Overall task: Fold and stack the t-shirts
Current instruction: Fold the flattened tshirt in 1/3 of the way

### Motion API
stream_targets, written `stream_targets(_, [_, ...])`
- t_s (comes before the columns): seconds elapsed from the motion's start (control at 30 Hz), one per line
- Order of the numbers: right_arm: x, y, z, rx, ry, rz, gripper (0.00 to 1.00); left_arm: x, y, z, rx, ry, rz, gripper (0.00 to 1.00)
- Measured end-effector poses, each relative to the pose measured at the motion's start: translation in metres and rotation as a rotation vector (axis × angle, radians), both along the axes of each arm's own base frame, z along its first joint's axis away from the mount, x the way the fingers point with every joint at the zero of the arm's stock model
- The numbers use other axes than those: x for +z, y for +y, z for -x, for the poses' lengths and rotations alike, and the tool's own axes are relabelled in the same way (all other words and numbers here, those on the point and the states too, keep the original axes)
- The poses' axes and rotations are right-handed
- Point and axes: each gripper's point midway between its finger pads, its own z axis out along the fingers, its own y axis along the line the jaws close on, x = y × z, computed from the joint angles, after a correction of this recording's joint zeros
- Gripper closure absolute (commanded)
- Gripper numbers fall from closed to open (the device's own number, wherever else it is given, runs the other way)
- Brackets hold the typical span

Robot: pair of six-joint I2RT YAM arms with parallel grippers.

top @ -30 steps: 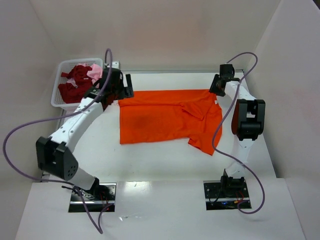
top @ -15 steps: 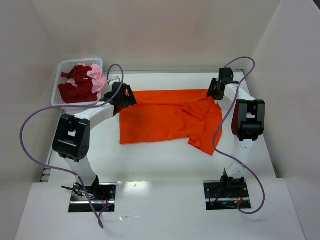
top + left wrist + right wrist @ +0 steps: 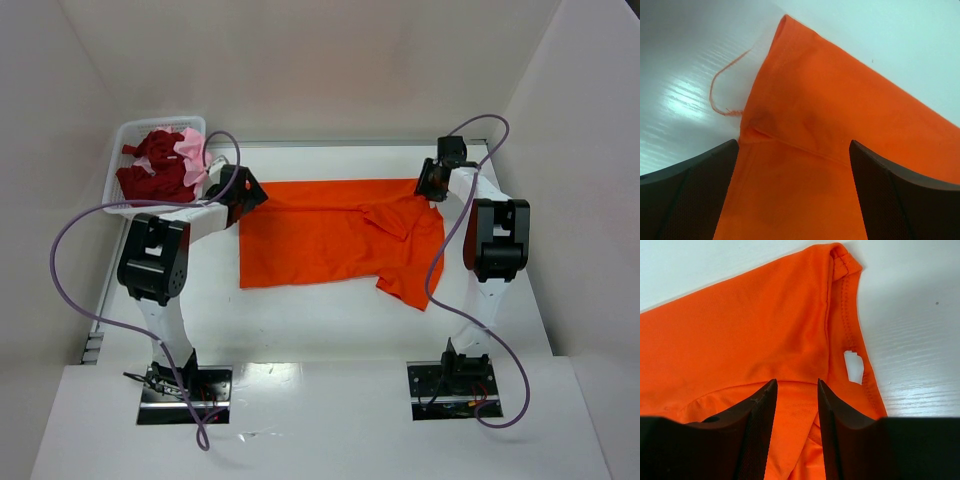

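1. Orange t-shirt (image 3: 330, 245) lies spread on the table (image 3: 300, 330), mid-field between the arms. Not flat: the right side is folded over itself, with a sleeve flap (image 3: 405, 285) sticking out at the near right edge.
2. Left gripper (image 3: 795, 200) is at the shirt's far-left corner. Jaws are wide apart over the cloth and nothing is pinched. A loose thread (image 3: 710, 92) trails from the hem onto the table.
3. Right gripper (image 3: 795, 435) is at the far-right corner beside a white label (image 3: 854, 367). Only a narrow gap shows between the jaws, with orange fabric in it. Can't tell whether it's actually clamping or just sitting over a ridge.
4. White mesh basket (image 3: 118, 135) sits far left with dark red shirts (image 3: 150, 178) and a pink shirt (image 3: 192, 150) heaped inside. They're just beside the left wrist.
5. Risks, my read:
   - One side gripped and the other not means any lift or pull skews the shirt and drags it sideways.
   - Left jaws closing this wide could take two layers or miss the edge entirely.
   - Right pinch on a doubled-over section would lock that wrinkle into the fold.
   - The thread could snag a finger.
   - A left elbow or cable swing could knock the basket.
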Motion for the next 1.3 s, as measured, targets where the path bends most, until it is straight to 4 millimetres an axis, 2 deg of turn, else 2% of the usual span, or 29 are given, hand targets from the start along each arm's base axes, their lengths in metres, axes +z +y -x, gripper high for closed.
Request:
stream_targets(0.27, [-0.023,0.001,0.020,-0.001,0.070,-0.001,0.56,0.001,0.013,-0.012,0.033,-0.031,0.017,0.01])
stream_targets(0.53, [-0.036,-0.001,0.033,-0.007,0.112,0.005,0.56,0.005,0.011,-0.021,0.034,-0.061,0.047,0.01])
stream_targets(0.63, [-0.035,0.000,0.033,-0.009,0.110,0.002,0.63,0.002,0.009,-0.026,0.029,-0.062,0.052,0.01])
stream_targets(0.8, [-0.035,0.001,0.032,-0.013,0.108,-0.008,0.81,-0.004,0.007,-0.028,0.024,-0.053,0.055,0.04])
stream_targets(0.93, [-0.035,0.002,0.032,-0.014,0.108,-0.013,0.93,-0.004,0.007,-0.028,0.025,-0.053,0.055,0.09])
stream_targets(0.97, [-0.035,0.002,0.032,-0.015,0.108,-0.013,0.94,-0.004,0.008,-0.028,0.027,-0.053,0.053,0.15])
stream_targets(1.0, [-0.035,0.002,0.032,-0.015,0.109,-0.013,0.97,-0.004,0.009,-0.028,0.031,-0.051,0.051,0.16])
stream_targets(1.13, [-0.035,0.000,0.032,-0.020,0.108,-0.013,0.98,-0.007,0.012,-0.025,0.044,-0.035,0.037,0.16])
stream_targets(1.3, [-0.035,-0.015,0.032,-0.053,0.107,-0.012,0.98,-0.011,0.016,-0.022,0.057,-0.018,0.022,0.16])
